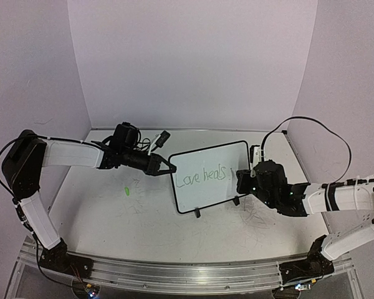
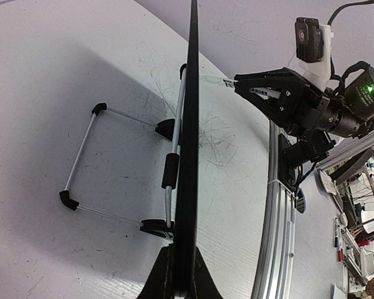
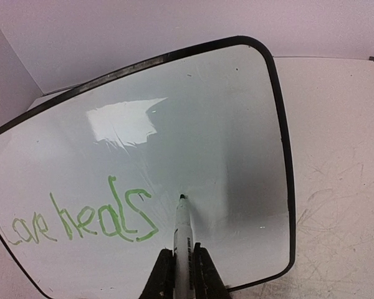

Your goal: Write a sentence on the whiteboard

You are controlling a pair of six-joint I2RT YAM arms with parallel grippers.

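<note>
Whiteboard (image 1: 209,177) stands mid-table, slightly right of centre, propped leaning back on a wire stand (image 2: 81,156) w/ two small black feet on the table (image 1: 112,224). Green writing (image 3: 87,221) on it reads "Love heals", running along the lower left of the face.

My read on handling: thin, stiff panel, prob. light. The face is glossy (window glare shows on it), so it's slick for a pen tip and smudges easily. A light board on a wire prop will likely skate or tip back under pen pressure, so it needs bracing. Best hold is the black frame at a side edge, pinched front-to-back, off the writing area. Don't grab the stand; it looks springy.

That's how I've got it: left gripper (image 2: 177,274) has its fingers clamped on the board's left frame edge, board seen edge-on in that wrist cam. Right gripper (image 3: 179,274) is shut tight round a marker (image 3: 182,233). The tip looks to be touching the board just right of the "s", w/ bare white to the right for the next word.

Outward: green blob (image 1: 129,191) and old grey scribbles on the tabletop, not mine to worry abt.
</note>
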